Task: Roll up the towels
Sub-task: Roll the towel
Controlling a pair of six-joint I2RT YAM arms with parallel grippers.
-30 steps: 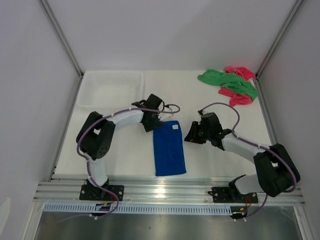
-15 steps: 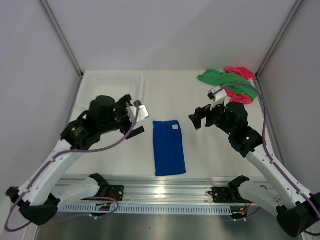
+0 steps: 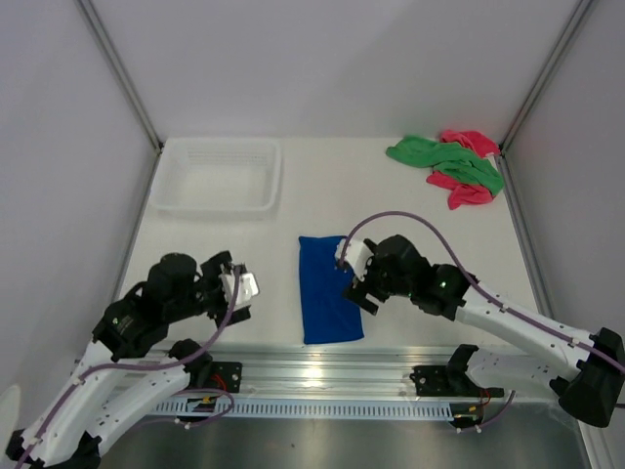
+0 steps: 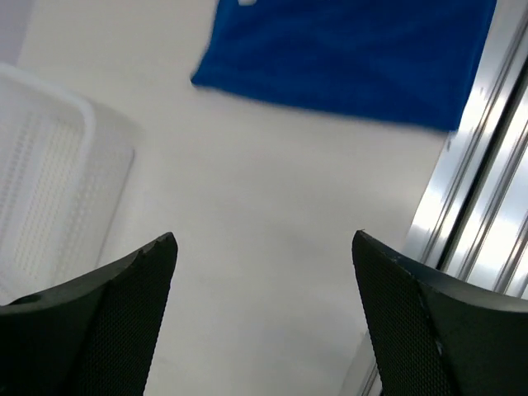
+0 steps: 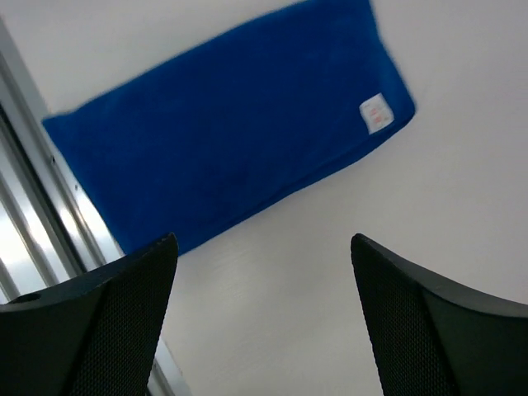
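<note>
Nearest the arm bases, the aluminium rail [image 3: 332, 369] runs along the table's front edge. Just beyond it on the left, the left gripper [image 4: 264, 239] hangs over the bare white table [image 3: 264, 244], well to the left of the blue towel [image 3: 320, 293]. Its two black fingers [image 4: 107, 322] stand wide apart with only tabletop between them. The right gripper [image 5: 262, 239] sits further in, and from above it overlaps the right edge of the blue towel. Its claw is also spread wide and holds nothing, with bare table showing between the fingers [image 5: 437, 330] and the towel lying just past their tips. It does not touch the cloth. The blue towel lies flat and unrolled near the middle of the table, its long side running front to back and its near end close to the rail. Its small white tag [image 5: 375, 113] sits by a far corner and shows in both wrist views. Further back on the left, the white plastic basket [image 3: 215, 200] rests near the far edge. In the far right corner, the green towel [image 3: 444, 159] lies crumpled across the pink towel [image 3: 469, 193], the two touching in one loose heap.
</note>
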